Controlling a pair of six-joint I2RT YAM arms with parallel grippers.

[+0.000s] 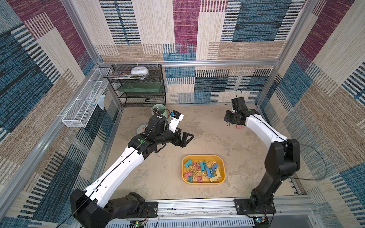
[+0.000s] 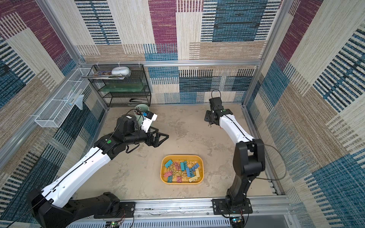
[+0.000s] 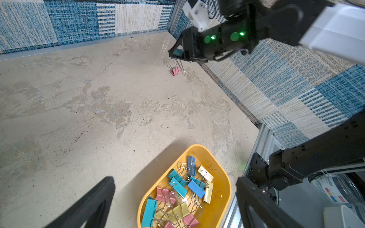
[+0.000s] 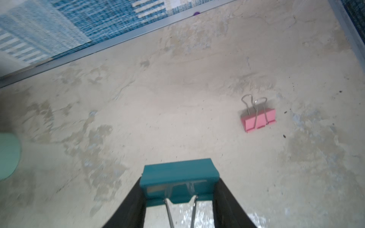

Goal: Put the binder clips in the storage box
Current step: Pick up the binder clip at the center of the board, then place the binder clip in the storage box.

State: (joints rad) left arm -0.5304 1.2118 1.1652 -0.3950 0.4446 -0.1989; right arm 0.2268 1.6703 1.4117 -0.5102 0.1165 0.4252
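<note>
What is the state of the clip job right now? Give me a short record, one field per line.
right claw: shut on a teal clip, held clear of the table
left claw: open, empty, apart from the storage box
storage box: holds a heap of clips in teal, blue, pink and yellow
loose on table: one pink clip, near the right claw
left to do: teal clip and pink clip not yet in the storage box

Glossy plastic storage box [image 1: 203, 157] — rough, matt tabletop [image 1: 217, 138].
</note>
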